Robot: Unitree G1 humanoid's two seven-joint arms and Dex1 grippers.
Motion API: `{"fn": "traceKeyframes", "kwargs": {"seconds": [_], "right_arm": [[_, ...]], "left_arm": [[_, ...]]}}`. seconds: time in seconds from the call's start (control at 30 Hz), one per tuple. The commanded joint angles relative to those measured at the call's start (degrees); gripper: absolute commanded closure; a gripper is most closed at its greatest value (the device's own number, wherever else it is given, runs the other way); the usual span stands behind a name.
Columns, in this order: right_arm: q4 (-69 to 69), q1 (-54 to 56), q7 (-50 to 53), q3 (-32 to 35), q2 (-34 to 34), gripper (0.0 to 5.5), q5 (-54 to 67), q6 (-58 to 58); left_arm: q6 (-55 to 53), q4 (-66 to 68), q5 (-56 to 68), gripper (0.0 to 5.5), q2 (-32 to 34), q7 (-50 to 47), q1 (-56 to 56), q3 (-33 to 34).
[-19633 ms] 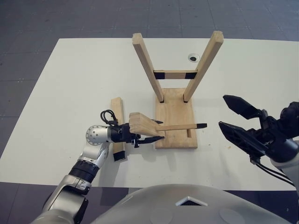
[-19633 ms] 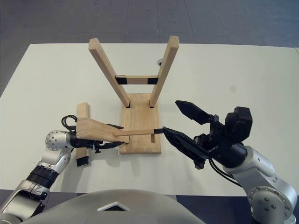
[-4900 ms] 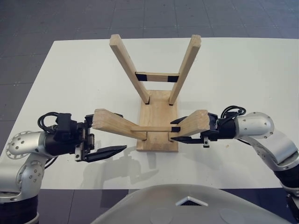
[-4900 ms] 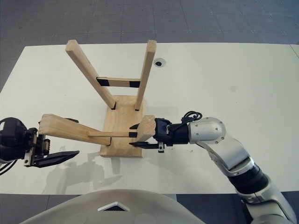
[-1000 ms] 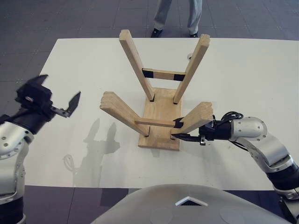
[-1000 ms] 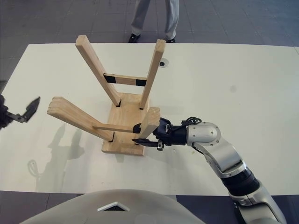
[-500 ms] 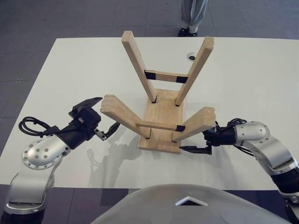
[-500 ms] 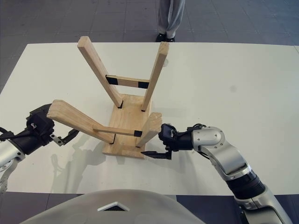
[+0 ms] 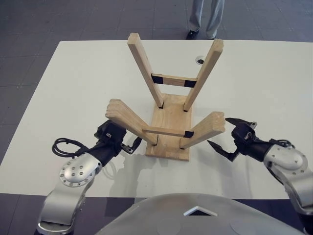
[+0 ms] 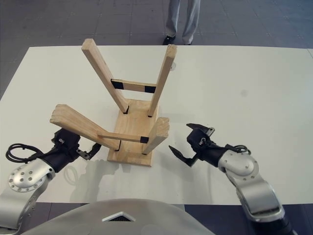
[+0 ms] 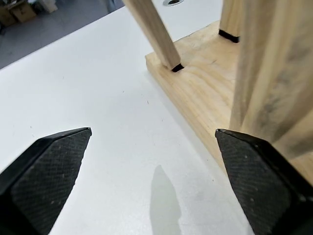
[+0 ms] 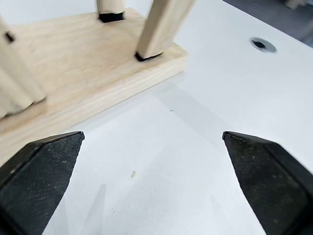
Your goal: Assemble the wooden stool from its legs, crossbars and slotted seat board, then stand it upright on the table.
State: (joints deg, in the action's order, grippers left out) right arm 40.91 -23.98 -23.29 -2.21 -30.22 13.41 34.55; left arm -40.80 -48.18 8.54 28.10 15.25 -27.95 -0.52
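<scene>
The wooden stool stands upside down on the white table (image 9: 73, 88). Its slotted seat board (image 9: 172, 110) lies flat with the legs pointing up. The far pair of legs (image 9: 144, 68) is joined by a crossbar (image 9: 173, 80) with black ends. The near left leg (image 9: 124, 117) and near right leg (image 9: 205, 128) lean outward, linked by a second crossbar (image 9: 166, 131). My left gripper (image 9: 123, 139) is open, low beside the board under the near left leg. My right gripper (image 9: 218, 131) is open just right of the near right leg, apart from it.
A small round hole (image 9: 201, 59) sits in the table behind the far right leg. Bare table stretches wide on both sides of the stool and in front of it.
My right gripper has come down beside the near right leg and stayed open. My left gripper has swung in from the far left to the board's near left edge.
</scene>
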Motion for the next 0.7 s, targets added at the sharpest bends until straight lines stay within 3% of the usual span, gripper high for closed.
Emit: {"fn": "traceKeyframes", "kwargs": {"seconds": [0.03,0.13,0.3,0.53,0.7], "right_arm": [[6.59,-5.91,11.57,-4.13,9.46,0.28,-2.58,5.39],[8.47,-6.38,16.11,-7.34,14.78,0.28,-3.28,4.94],[6.44,-3.99,21.31,-4.56,20.72,0.28,-4.08,3.65],[7.53,-2.61,23.25,-11.16,22.21,0.28,-7.46,2.14],[8.11,-1.63,23.91,-8.16,22.1,0.28,-8.67,1.65]], "left_arm": [[-5.39,-3.21,-0.94,0.78,-5.56,-5.46,-0.49,-3.01],[-7.3,-4.19,-0.92,0.78,-7.74,-6.97,-1.17,-6.2],[-8.79,-5.22,-1.1,0.78,-9.65,-8.45,-0.49,-6.13],[-9.88,-4.98,-1.24,0.78,-12.38,-9.87,2.18,-5.37],[-10.67,-5.88,-1.95,0.78,-15.06,-12.68,3.61,-0.95]]}}
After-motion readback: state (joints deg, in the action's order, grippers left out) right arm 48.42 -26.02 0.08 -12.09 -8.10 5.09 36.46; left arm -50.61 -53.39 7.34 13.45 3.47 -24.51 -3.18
